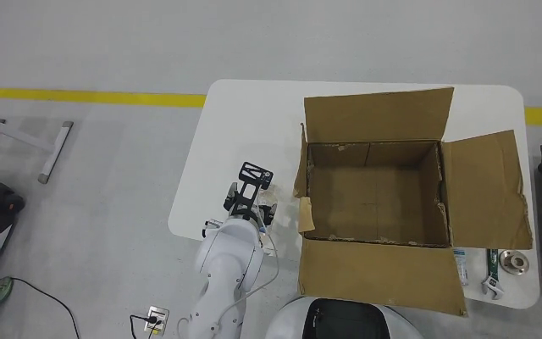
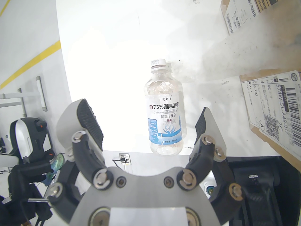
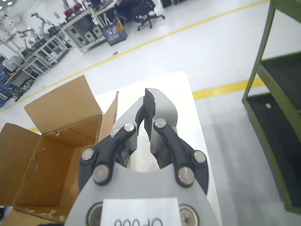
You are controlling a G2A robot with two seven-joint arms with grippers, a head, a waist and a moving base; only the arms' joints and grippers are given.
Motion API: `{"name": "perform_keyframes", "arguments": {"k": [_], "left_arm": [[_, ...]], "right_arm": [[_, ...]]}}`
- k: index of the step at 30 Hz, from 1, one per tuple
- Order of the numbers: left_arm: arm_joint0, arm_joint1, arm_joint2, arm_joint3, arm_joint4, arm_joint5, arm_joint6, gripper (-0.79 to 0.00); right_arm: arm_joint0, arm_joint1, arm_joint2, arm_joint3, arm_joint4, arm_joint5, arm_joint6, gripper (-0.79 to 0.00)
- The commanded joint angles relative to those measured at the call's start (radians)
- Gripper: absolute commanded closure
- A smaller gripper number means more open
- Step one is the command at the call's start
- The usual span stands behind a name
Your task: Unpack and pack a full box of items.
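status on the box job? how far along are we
Done: the box looks emptied, its floor bare in the top view; a wrench and a round metal part lie on the table beside its flap. In hand: nothing gripped; the left tool is open with a clear bottle lying on its side on the table before it, the right tool shut and empty. Left: repacking, seemingly all of it.
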Motion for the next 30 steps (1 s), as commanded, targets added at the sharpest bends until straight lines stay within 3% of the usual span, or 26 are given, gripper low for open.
{"name": "perform_keyframes", "arguments": {"k": [1,2,4,5,8,14,20,21,23,30], "left_arm": [[0.000,0.000,0.000,0.000,0.000,0.000,0.000,-0.785],[0.000,0.000,0.000,0.000,0.000,0.000,0.000,-0.785],[0.000,0.000,0.000,0.000,0.000,0.000,0.000,-0.785],[0.000,0.000,0.000,0.000,0.000,0.000,0.000,-0.785],[0.000,0.000,0.000,0.000,0.000,0.000,0.000,-0.785],[0.000,0.000,0.000,0.000,0.000,0.000,0.000,-0.785],[0.000,0.000,0.000,0.000,0.000,0.000,0.000,-0.785],[0.000,0.000,0.000,0.000,0.000,0.000,0.000,-0.785],[0.000,0.000,0.000,0.000,0.000,0.000,0.000,-0.785],[0.000,0.000,0.000,0.000,0.000,0.000,0.000,-0.785]], "right_arm": [[-0.009,-0.002,-0.011,0.000,-0.002,-0.041,-0.039,0.000],[-0.013,-0.002,-0.020,0.000,-0.002,-0.070,-0.052,0.000],[-0.028,-0.003,-0.028,0.000,-0.015,-0.097,-0.055,-0.231],[-0.038,-0.003,-0.033,0.000,-0.021,-0.097,-0.037,-0.785],[-0.050,-0.004,-0.037,0.000,0.056,-0.080,0.040,-0.785],[-0.033,0.009,0.012,0.030,0.345,-0.056,0.321,-0.785],[0.027,0.027,-0.010,0.114,0.441,0.004,0.494,-0.785],[0.039,0.029,-0.021,0.127,0.453,0.005,0.513,-0.551],[0.060,0.032,-0.040,0.156,0.485,0.014,0.531,0.000],[0.106,0.040,-0.080,0.217,0.581,0.033,0.547,0.000]]}}
